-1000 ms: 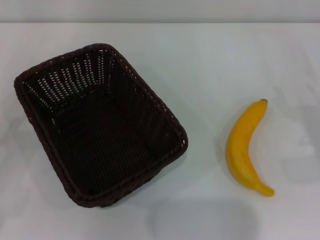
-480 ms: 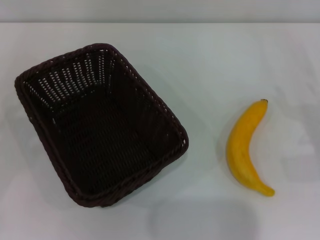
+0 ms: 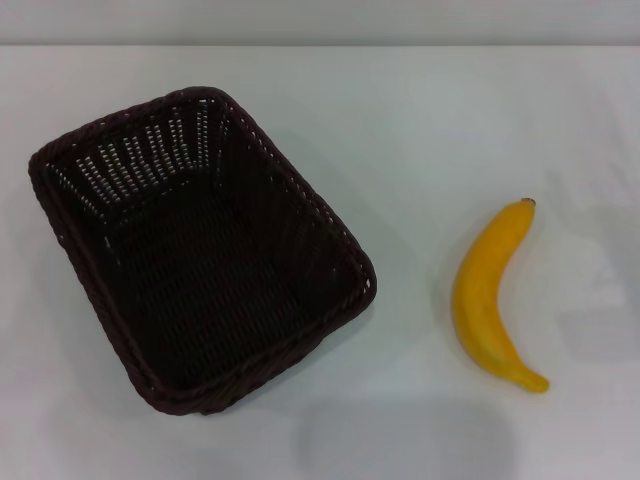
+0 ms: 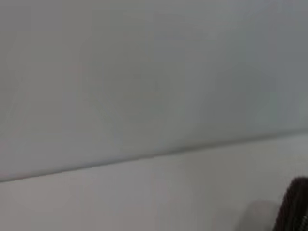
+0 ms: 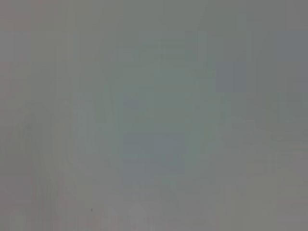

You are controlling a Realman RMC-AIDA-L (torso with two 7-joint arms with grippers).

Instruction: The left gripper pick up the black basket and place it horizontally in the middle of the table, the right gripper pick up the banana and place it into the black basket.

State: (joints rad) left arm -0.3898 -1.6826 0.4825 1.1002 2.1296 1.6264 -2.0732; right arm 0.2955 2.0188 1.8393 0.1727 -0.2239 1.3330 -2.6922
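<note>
The black basket (image 3: 200, 250) stands on the white table (image 3: 420, 130) at the left of the head view, turned at a slant, open side up and empty. A dark edge of it shows at the corner of the left wrist view (image 4: 294, 204). The yellow banana (image 3: 490, 295) lies on the table at the right, well apart from the basket, its dark stem tip pointing away from me. Neither gripper shows in any view. The right wrist view shows only a plain grey surface.
The table's far edge (image 3: 320, 45) runs across the top of the head view. Bare table lies between the basket and the banana. Faint shadows fall on the table at the front and at the right.
</note>
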